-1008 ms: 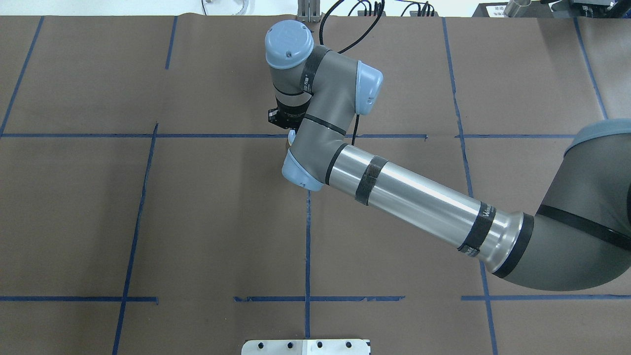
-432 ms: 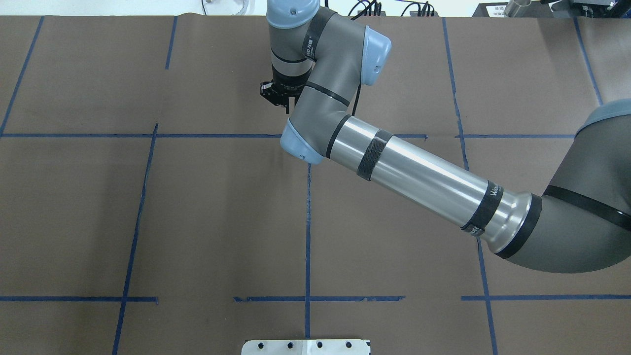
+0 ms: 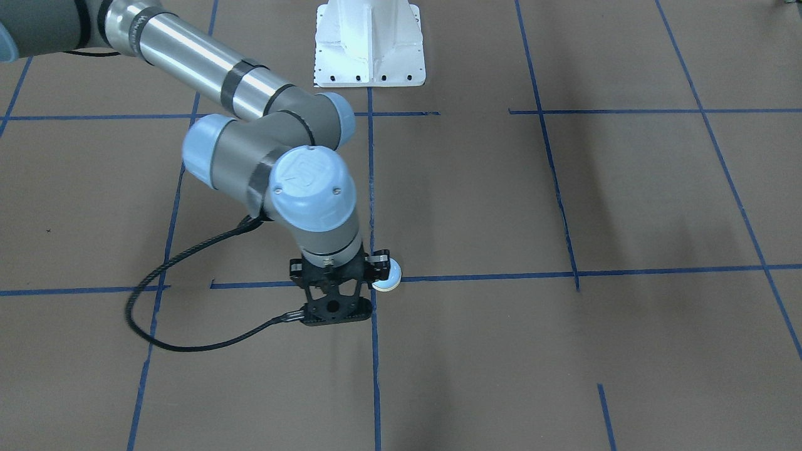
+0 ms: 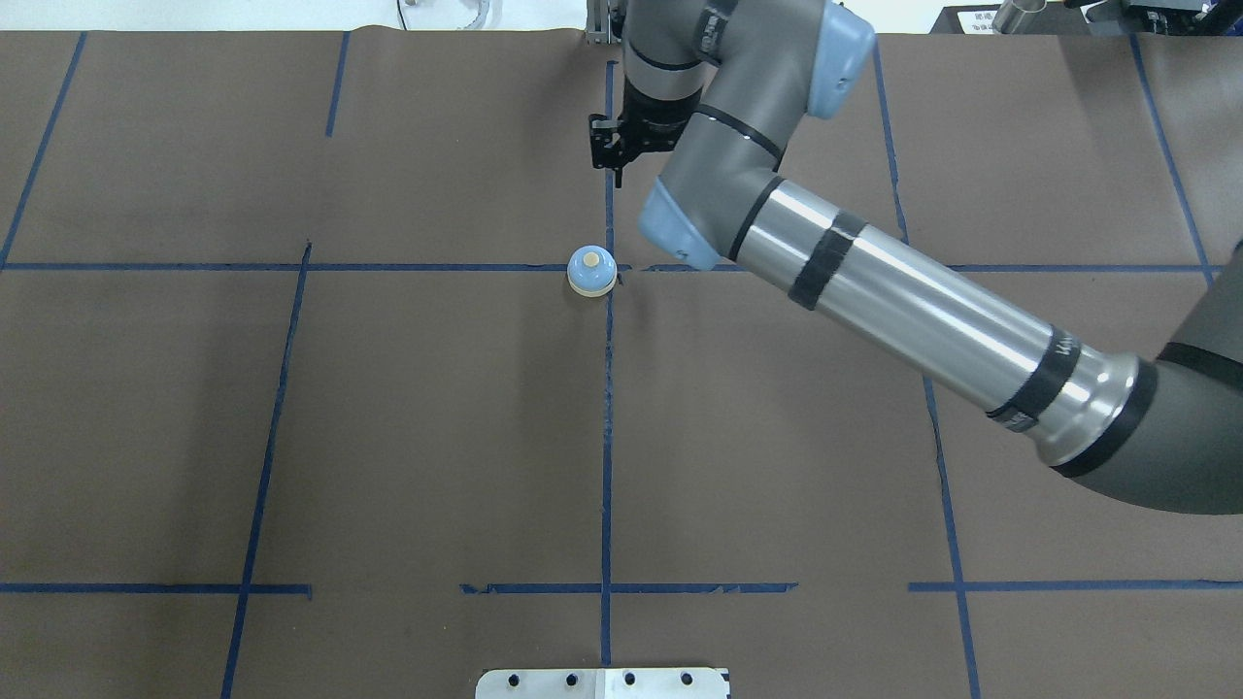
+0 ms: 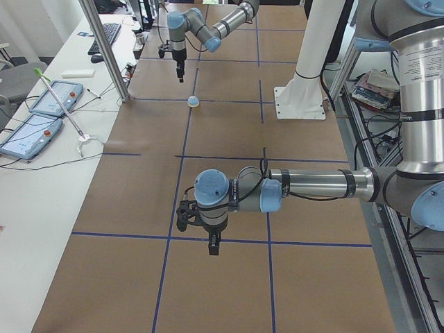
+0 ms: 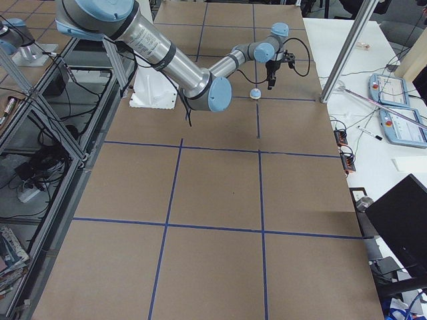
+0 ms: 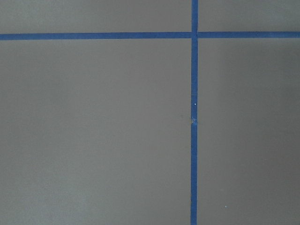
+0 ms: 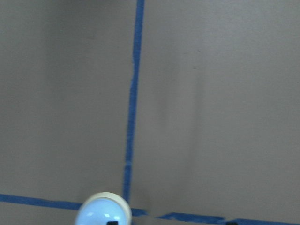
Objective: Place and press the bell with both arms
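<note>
Counter is covered edge to edge in brown paper and split into big rectangles by blue tape lines. White mounting pedestal is bolted at the robot side, centre. A white side bench runs along the far long edge with two teach pendants, a keyboard and loose cables. A slanted aluminium post stands between bench and counter. A dark monitor sits at the bench end on the robot's right.

Right arm reaches across the middle toward the far edge. Right tool hangs above the centre tape line, beyond the bell and not touching it; its jaws are partly open and opening. Left arm is out over the robot's left end. Left tool points down over a tape line, well apart from the bell; its jaw state cannot be told.

Bell sits upright on the paper at a tape crossing, just to the robot's left of the centre line. It has a light-blue dome, a cream round base and a cream button on top. It is small and nothing touches it. Its dome shows at the bottom edge of the right wrist view.
</note>
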